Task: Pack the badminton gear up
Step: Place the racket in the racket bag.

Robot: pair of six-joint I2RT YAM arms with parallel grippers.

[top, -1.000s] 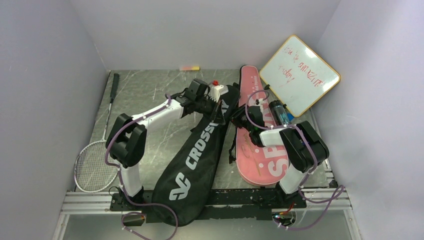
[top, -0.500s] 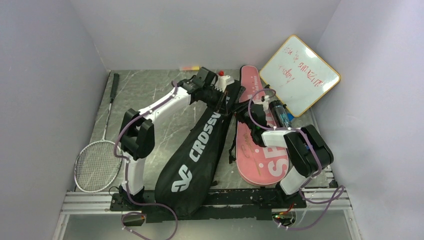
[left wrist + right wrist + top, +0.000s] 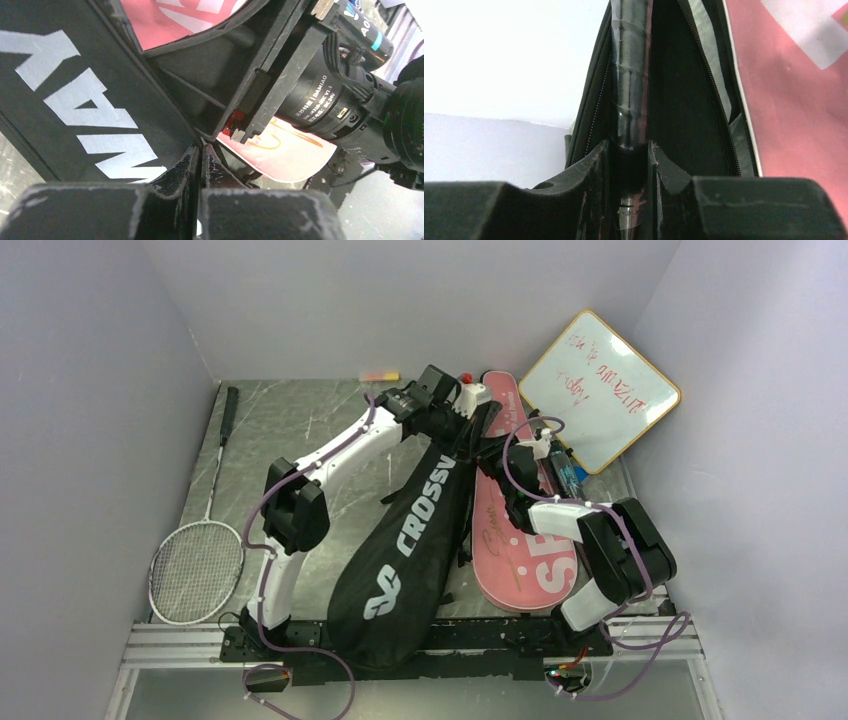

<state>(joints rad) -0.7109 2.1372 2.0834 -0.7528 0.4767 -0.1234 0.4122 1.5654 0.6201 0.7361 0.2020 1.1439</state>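
- Step in hand: bagging a racket in the black fabric "CROSSWAY" racket cover (image 3: 405, 540), which lies diagonally on the grey marbled table (image 3: 300, 430) with its wide end at the arm bases and its narrow neck at the far side.
- Left gripper (image 3: 199, 156) is at the neck with its fingers pressed together. They look pinched on the cover's edge fabric, though the close view is too tight to be sure how much cloth is caught.
- Right gripper (image 3: 628, 162) is clamped on a dark film-wrapped racket handle (image 3: 629, 65). The handle runs straight down the unzipped slot, with zipper teeth on both sides.
- I can't see the racket head, and it is presumably inside the cover. I can't tell which frame colour it is.
- Pink "SPORT" racket cover (image 3: 525, 560) lies flat just right of the black one, touching it near the neck, partly under the right arm.
- White-framed, thin-shafted racket (image 3: 195, 565) lies unpacked at the left wall, well apart from both covers.
- Dark cylindrical tube (image 3: 566, 472) sits beside the right wrist, near the wood-framed whiteboard (image 3: 600, 390).
- My read on progress: early to middle, with one racket going in and the rest loose.
- Next move calls for the left pinch to keep the mouth taut while the right seats the handle along the slot axis, then lets go.
- Risk: the film wrap may snag the zipper teeth if the handle goes in skewed.
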